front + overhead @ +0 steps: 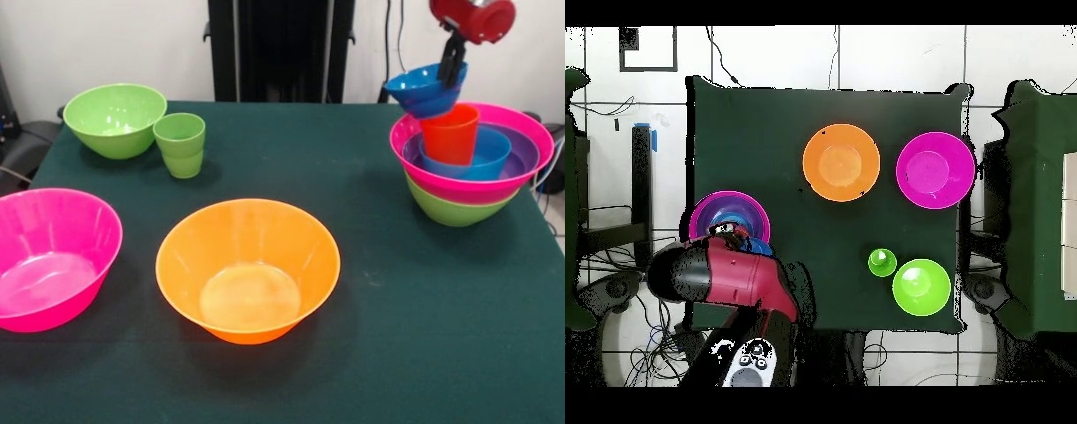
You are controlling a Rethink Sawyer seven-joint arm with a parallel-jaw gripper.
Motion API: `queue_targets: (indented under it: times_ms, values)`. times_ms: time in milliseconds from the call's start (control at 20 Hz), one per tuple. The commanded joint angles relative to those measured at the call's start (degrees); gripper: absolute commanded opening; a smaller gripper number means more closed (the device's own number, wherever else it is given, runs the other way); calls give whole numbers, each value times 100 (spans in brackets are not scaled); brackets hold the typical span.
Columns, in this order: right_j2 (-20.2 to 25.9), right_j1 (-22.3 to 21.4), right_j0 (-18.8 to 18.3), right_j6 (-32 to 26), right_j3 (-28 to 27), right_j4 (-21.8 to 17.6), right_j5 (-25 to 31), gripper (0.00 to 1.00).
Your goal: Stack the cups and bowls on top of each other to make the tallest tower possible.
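Observation:
The tower (470,172) stands at the right of the front view: a green bowl at the base, a big pink bowl, a purple bowl, a blue bowl and the orange-red cup (449,134) upright inside. My gripper (452,64) is shut on the rim of a second small blue bowl (425,90) and holds it tilted, just above the tower's far left rim. In the overhead view the arm (725,275) covers part of the tower (725,212). The big orange bowl (248,269) sits at front centre, a big pink bowl (51,258) at the left, a green bowl (115,119) and the green cup (180,145) at the back left.
The table (397,336) is covered with dark green cloth. The black pedestal (281,49) stands behind its far edge. Cables hang at the far right beside the tower.

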Motion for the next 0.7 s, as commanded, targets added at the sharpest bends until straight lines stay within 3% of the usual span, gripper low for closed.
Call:
queue_targets:
  times_ms: [50, 700]
  values:
    - [241, 63, -364, -251, -248, -431, 167, 0]
    - [396, 93, -119, 152, -254, -308, 144, 0]
